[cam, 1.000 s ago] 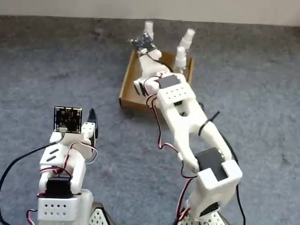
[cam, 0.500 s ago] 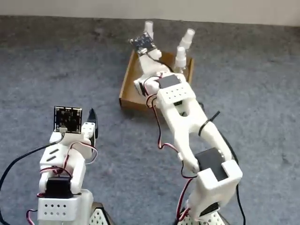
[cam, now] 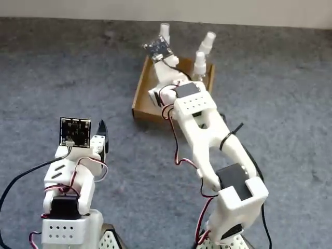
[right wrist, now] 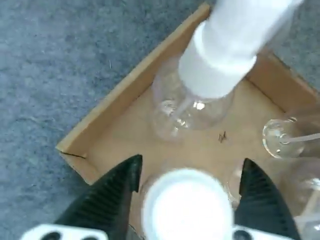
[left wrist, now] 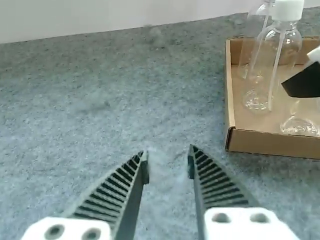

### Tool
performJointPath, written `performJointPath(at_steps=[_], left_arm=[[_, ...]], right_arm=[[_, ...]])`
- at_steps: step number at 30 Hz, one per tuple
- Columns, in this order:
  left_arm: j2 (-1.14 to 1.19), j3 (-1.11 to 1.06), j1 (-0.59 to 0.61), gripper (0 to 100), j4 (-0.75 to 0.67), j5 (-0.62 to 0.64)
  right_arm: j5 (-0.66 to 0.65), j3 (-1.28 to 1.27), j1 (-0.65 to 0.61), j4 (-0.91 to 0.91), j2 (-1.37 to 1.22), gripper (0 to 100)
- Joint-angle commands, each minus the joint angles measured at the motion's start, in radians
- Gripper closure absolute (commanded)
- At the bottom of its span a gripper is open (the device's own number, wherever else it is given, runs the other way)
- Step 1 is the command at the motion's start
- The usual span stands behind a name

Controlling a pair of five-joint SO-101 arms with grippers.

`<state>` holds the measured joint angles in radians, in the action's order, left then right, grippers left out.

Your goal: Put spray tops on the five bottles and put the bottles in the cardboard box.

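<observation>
A grey, carpet-like surface (cam: 62, 67) runs across the whole scene and ends at the far side against a pale strip of wall (cam: 155, 9); the pile looks mottled with lighter, fuzzy patches. The cardboard box (cam: 139, 93), a shallow open tray, sits on this surface toward the far middle, with clear bottles standing upright inside it, their white spray tops (cam: 200, 61) rising above its rim. The right arm stretches from the near edge out over the box, and the right gripper (right wrist: 191, 162) hangs above one capped bottle (right wrist: 187, 207), its fingers spread to either side of the white top; I cannot tell whether they touch it. A second bottle (right wrist: 190, 110) stands just beyond, near the box's corner. The left gripper (left wrist: 167, 155) sits at the near left over bare surface, well apart from the box, with its fingers slightly apart and nothing between them.
</observation>
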<state>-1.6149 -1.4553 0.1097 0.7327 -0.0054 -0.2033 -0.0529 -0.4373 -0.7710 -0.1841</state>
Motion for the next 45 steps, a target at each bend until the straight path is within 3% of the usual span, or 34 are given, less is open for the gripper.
performJointPath(at_steps=[1,7,11,21,33,37,45], left_arm=[[-0.007,0.004,-0.021,91,-0.011,-0.008],[-0.007,0.004,-0.021,91,-0.011,-0.008],[-0.007,0.004,-0.021,91,-0.011,-0.008],[-0.007,0.004,-0.018,91,-0.011,-0.008],[-0.007,0.002,-0.018,91,-0.011,-0.008],[-0.007,0.002,-0.018,91,-0.011,-0.008],[-0.007,0.002,-0.016,91,-0.011,-0.008]], right_arm=[[-0.006,0.065,0.012,-0.005,0.022,75.2],[0.072,0.122,0.015,-0.012,0.021,73.8],[0.075,0.165,0.008,-0.064,0.021,67.0],[0.072,0.216,0.012,-0.105,0.022,66.8],[0.072,0.496,0.008,-0.394,0.022,67.0],[0.071,0.553,0.01,-0.476,0.022,73.1],[0.072,0.73,0.008,-0.71,0.024,97.8]])
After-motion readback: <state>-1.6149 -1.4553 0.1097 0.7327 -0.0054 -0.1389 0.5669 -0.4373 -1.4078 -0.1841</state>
